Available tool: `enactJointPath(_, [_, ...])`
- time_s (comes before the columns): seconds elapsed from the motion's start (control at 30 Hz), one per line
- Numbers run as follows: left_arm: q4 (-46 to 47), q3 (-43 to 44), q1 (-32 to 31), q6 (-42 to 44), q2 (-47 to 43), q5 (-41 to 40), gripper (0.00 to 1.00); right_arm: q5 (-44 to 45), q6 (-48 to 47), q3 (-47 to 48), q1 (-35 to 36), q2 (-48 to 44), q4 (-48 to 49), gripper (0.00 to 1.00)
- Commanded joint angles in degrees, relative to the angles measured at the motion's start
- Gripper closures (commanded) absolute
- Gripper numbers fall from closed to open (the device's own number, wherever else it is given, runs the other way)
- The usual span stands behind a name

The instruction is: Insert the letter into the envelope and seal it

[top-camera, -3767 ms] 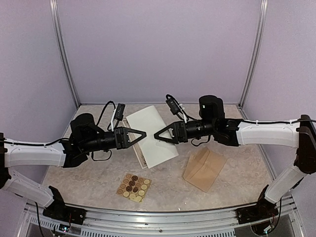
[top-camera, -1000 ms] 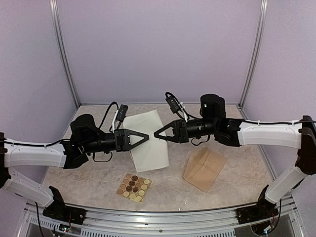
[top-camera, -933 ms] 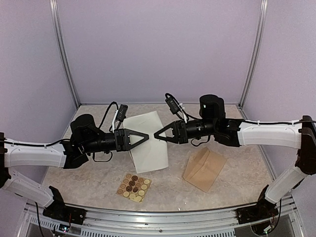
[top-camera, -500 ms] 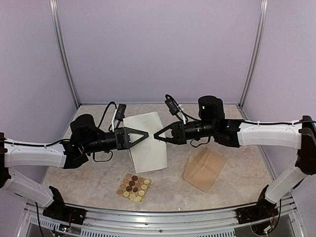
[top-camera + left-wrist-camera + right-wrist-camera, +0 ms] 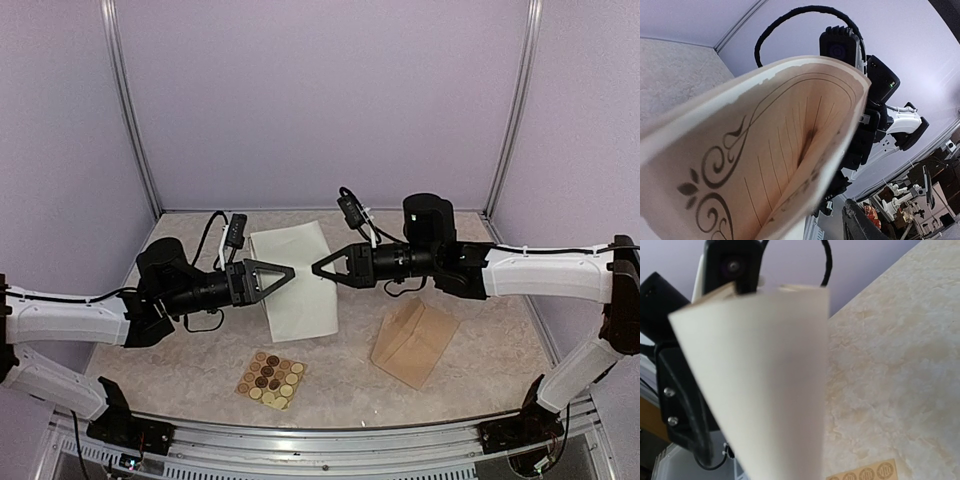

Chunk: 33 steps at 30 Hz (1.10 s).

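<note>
Midair | right gripper (image 5: pixel 316 270) clamped on folded letter (image 5: pixel 300 310) | left gripper (image 5: pixel 290 271) opposite, jaws' state unclear | paper blocks both wrist views

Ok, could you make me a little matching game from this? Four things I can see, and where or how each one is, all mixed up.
Things:
1 letter
2 envelope
3 sticker sheet
4 right gripper

States:
A tan, lying on the right side of the table
B pinching a paper edge
C folded over, white side outward
D near the front edge, covered in round dots

Pairs: 1-C, 2-A, 3-D, 4-B
</note>
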Motion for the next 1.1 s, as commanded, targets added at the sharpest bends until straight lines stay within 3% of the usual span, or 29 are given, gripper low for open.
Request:
enactJointPath(0.0, [1.9,-1.0,0.2,0.4,-1.7,-0.5,0.51,-0.1,1.0,-0.1,0.4,-0.8,2.0,0.9])
enactJointPath(0.23, [1.3,-0.6,0.2,0.0,-0.8,-0.9,0.69,-0.1,-0.1,1.6,1.4,0.4,0.6,0.89])
enactJointPath(0.67, [-0.6,0.8,-0.1,0.7,0.9,-2.3,0.72,1.6,-1.0,4.5,3.1,3.0,-1.3,0.87])
enactJointPath(0.97, [-0.4,0.7,-0.1,0.6,0.8,-3.6,0.73,2.4,-0.7,6.2,4.2,4.8,-2.9,0.81])
enactJointPath(1.07, [-0.5,0.7,-0.1,0.7,0.7,-3.7,0.82,2.6,-0.8,6.3,4.4,4.9,-3.1,0.81])
